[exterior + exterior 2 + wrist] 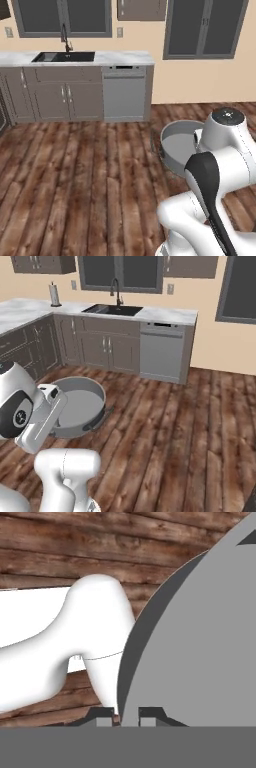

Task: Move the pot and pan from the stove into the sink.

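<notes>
The round grey pot (176, 146) hangs tilted above the wooden floor, held by its rim in front of my arm. In the right base view the pot (79, 404) sits just right of my white hand. In the hand view my gripper (125, 715) is shut on the pot's (200, 652) thin rim, one dark fingertip (102, 716) on each side of it. The black sink (64, 57) lies far off in the counter under the window, also seen as the sink (112, 309) from the right. The pan and the stove are out of view.
A tall dark faucet (65, 39) stands behind the sink. A steel dishwasher (124, 92) closes the counter's right end, with grey cabinets (55, 97) to its left. A paper towel roll (54, 294) stands on the corner counter. Wooden floor (85, 175) stretches between me and the counter.
</notes>
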Controlling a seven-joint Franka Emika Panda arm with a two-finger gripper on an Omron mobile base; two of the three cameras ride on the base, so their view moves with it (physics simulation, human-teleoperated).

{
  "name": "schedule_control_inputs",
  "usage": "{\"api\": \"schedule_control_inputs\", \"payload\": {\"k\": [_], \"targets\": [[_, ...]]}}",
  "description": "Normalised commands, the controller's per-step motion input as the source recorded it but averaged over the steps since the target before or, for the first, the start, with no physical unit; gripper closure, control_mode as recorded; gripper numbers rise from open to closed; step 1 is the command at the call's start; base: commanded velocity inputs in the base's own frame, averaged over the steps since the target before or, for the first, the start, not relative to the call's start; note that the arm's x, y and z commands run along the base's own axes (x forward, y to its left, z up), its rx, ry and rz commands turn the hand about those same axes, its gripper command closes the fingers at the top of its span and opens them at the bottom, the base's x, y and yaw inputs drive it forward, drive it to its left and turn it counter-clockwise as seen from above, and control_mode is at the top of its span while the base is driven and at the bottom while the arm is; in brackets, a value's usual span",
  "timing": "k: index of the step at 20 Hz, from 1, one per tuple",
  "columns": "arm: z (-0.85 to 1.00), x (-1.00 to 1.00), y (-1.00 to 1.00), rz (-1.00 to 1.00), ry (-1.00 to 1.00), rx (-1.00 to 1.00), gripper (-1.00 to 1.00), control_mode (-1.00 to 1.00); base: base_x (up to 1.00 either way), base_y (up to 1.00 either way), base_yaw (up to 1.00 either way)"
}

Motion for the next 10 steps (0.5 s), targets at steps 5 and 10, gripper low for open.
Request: {"api": "schedule_control_inputs", "payload": {"k": [5, 10], "targets": [[0.0, 0.0, 0.0, 0.0, 0.0, 0.0, 1.0, 1.0, 1.0, 0.05, 0.0], [0.0, 0.0, 0.0, 0.0, 0.0, 0.0, 1.0, 1.0, 1.0, 0.05, 0.0]]}}
